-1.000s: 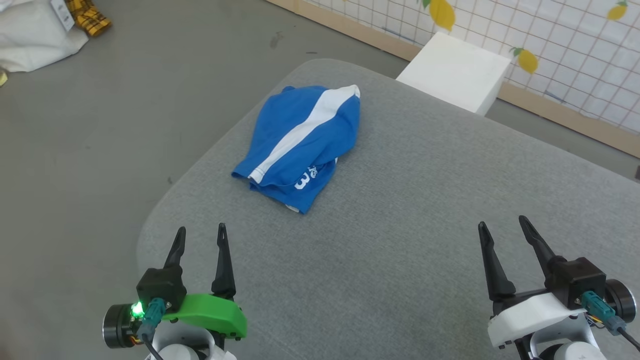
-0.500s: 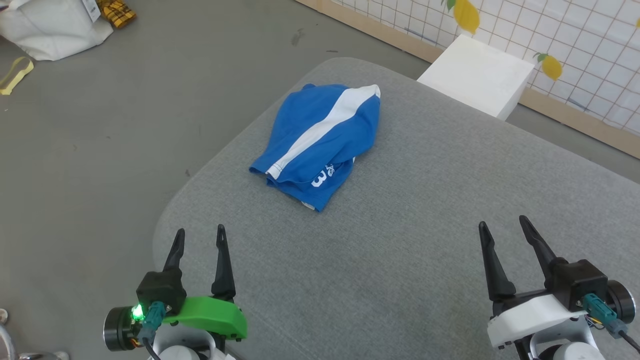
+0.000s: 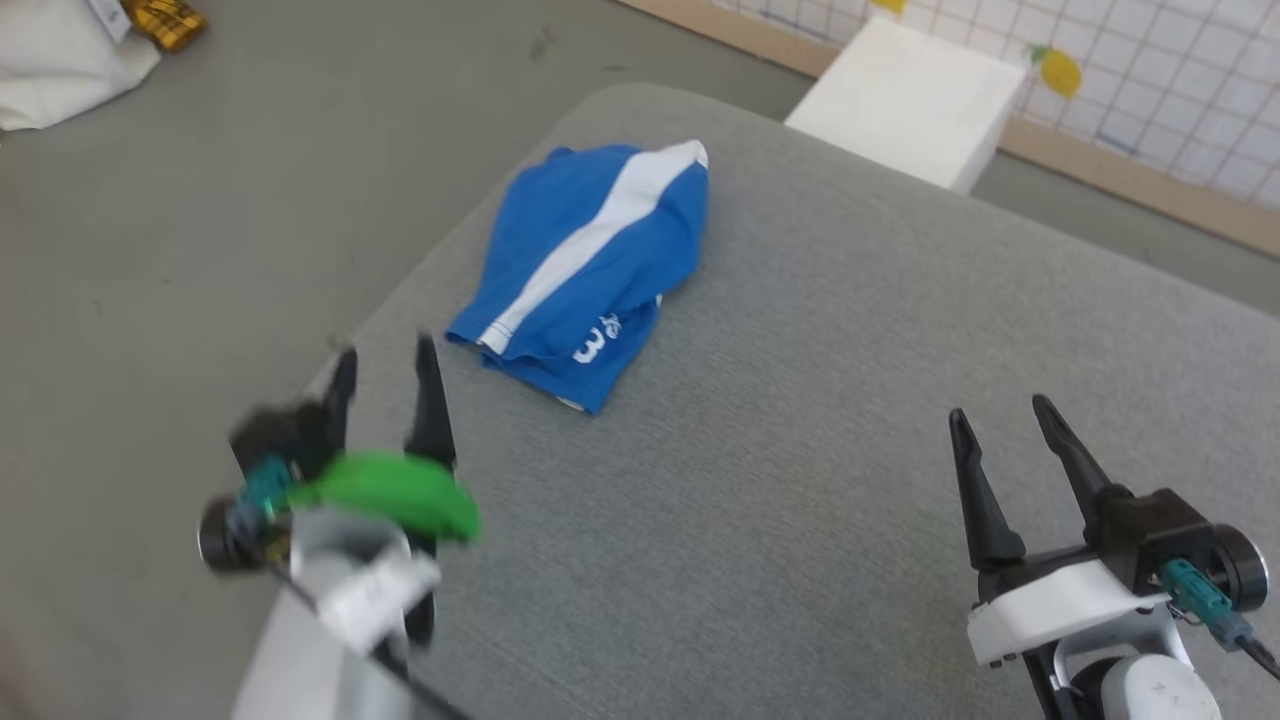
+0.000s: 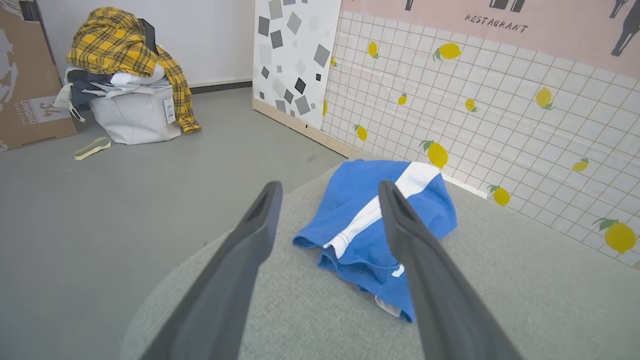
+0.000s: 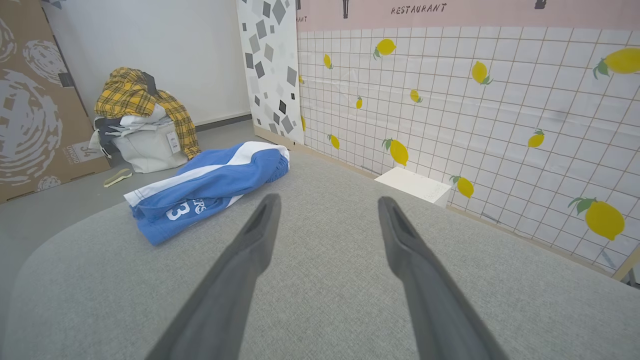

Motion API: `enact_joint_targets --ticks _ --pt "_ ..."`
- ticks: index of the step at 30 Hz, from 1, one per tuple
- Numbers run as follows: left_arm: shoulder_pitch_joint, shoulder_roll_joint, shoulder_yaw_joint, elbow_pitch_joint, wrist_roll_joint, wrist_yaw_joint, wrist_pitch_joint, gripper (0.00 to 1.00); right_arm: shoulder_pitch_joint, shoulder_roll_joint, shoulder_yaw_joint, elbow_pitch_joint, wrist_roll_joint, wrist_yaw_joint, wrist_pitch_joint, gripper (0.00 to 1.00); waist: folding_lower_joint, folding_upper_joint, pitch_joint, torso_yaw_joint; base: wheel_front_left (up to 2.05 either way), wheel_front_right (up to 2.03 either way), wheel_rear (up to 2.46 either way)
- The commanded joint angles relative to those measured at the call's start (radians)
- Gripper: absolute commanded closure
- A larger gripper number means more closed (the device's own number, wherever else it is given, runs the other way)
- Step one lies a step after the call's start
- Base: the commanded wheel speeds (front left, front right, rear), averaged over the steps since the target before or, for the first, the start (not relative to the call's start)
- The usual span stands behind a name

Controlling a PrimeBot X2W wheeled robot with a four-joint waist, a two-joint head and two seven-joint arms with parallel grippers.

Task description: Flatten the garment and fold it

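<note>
A white bag [image 4: 135,117] stands on the floor against the far wall. It is heaped with clothes, a yellow plaid shirt [image 4: 115,50] on top and white and dark pieces under it that are too bunched to name. A cardboard box [image 4: 25,95] beside it is cut off by the picture's edge, so its inside cannot be seen.

The garment [image 3: 590,250] [image 4: 345,200] [image 5: 210,187], blue shorts with a white side stripe, lies crumpled and doubled over near the far left corner of the grey fabric-covered bench [image 3: 800,450]. A white "3" [image 5: 177,210] shows near its near edge. The small letters beside it are too small to read, and the waist is lost among the folds.

The left gripper [image 3: 385,350] [image 4: 328,186] is blurred in the head view. It hangs over the bench's left edge just short of the garment, fingers apart and empty, and its right finger covers part of the cloth in the left wrist view. The right gripper [image 3: 998,408] [image 5: 328,199] hovers well away over bare fabric, its fingers spread and holding nothing. A white block [image 3: 900,90] sits beyond the bench by the tiled wall.
</note>
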Motion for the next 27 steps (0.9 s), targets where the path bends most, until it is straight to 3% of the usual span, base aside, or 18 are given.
enact_joint_targets --ticks 1,7,14,21,27 --pt "-0.062 0.003 0.013 0.025 -0.019 -0.006 0.026 0.00 -0.019 0.000 0.004 -0.011 -0.010 -0.002 0.005 0.00 0.0000 0.0000 0.062 -0.059 0.00 0.00 0.00" --pt "-0.288 0.032 0.062 0.165 -0.098 -0.012 0.183 0.00 -0.057 0.000 0.018 -0.046 -0.039 -0.002 0.025 0.00 0.0000 0.0000 0.180 -0.150 0.00 0.00 0.00" --pt "-0.497 0.103 0.119 0.333 -0.177 0.005 0.408 0.00 -0.139 -0.027 0.041 -0.086 -0.039 -0.002 0.039 0.00 0.0000 0.0000 0.355 -0.278 0.00 0.00 0.00" --pt "-0.570 0.174 0.156 0.424 -0.212 0.067 0.610 0.00 -0.199 -0.047 0.039 -0.095 -0.018 -0.002 0.027 0.00 0.0000 0.0000 0.475 -0.368 0.00 0.00 0.00" --pt "-0.541 0.212 0.180 0.465 -0.235 0.149 0.787 0.00 -0.225 -0.047 0.038 -0.075 -0.005 -0.002 0.004 0.00 0.0000 0.0000 0.514 -0.410 0.00 0.00 0.00"
